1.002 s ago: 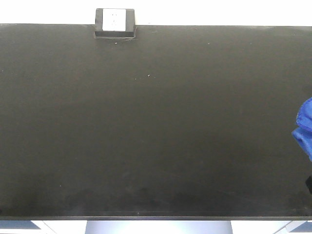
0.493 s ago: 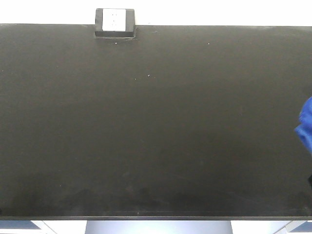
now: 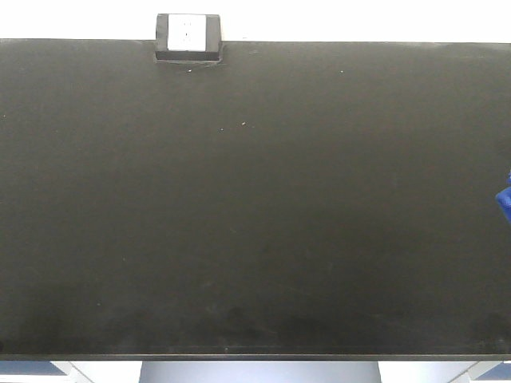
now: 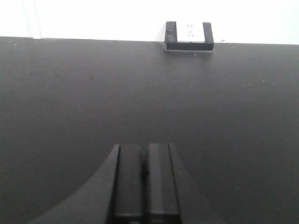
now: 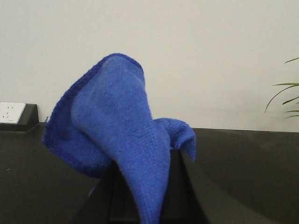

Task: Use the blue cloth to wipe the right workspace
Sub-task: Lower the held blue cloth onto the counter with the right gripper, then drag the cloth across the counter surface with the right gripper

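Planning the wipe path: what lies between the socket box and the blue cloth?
Only bare black benchtop lies between socket box and blue cloth, in the front view.

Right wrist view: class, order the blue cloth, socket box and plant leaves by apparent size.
Largest: blue cloth, though it is nearest the camera.
Then socket box and plant leaves: both small, cropped by the frame, too alike to rank.

Plain white wall [image 5: 215, 56], green plant leaves [image 5: 286, 97]
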You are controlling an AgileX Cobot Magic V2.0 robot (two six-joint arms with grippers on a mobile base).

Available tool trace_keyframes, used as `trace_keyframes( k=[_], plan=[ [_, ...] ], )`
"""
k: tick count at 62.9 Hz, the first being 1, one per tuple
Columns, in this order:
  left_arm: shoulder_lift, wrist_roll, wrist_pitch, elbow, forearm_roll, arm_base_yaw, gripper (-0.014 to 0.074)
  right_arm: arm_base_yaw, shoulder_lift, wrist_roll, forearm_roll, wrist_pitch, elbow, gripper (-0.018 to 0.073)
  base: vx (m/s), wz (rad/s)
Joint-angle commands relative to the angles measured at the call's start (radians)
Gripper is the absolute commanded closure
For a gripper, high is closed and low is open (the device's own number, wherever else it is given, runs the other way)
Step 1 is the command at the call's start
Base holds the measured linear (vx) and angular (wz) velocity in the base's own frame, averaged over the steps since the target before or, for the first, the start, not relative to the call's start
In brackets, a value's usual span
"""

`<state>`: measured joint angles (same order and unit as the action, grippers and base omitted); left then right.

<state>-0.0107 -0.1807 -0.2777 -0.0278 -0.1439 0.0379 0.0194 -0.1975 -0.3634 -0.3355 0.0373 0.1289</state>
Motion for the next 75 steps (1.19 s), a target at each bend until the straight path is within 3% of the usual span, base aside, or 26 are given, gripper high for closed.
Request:
trace_keyframes(
  k=[1,15,33,56,68,75],
  plan=[
    [-0.016,-0.008,0.079,-0.030,-0.001,0.004,0.0602,-0.001,-0.016,0.028,-0.015,0.066,0.031,0.0559,0.00,0.00],
    [-0.016,-0.008,0.079,-0.030,-0.001,0.004,0.0602,-0.001,-0.163,0.008,-0.025,-0.077,0.132,0.0560,0.00,0.00],
    [-0.016,-0.008,0.079,-0.030,-0.001,0.004,0.0602,-0.001,-0.754,-0.019,-0.024,-0.277,0.451,0.0560,0.00,0.00],
    [-0.016,-0.008,0.079,-0.030,-0.001,0.004,0.0602,-0.001,-1.382,-0.022,-0.012,-0.291,0.685,0.0560,0.00,0.00],
    [-0.016,-0.008,0.079,-0.030,-0.001,0.004,0.0602,-0.003,-1.496,-0.022,-0.031,-0.295,0.750,0.0560,0.00,0.00],
    [-0.016,-0.008,0.079,-0.030,-0.001,0.004,0.0602,-0.058,-1.500,-0.058,-0.065,-0.287,0.757,0.0560,0.00,0.00]
  ],
)
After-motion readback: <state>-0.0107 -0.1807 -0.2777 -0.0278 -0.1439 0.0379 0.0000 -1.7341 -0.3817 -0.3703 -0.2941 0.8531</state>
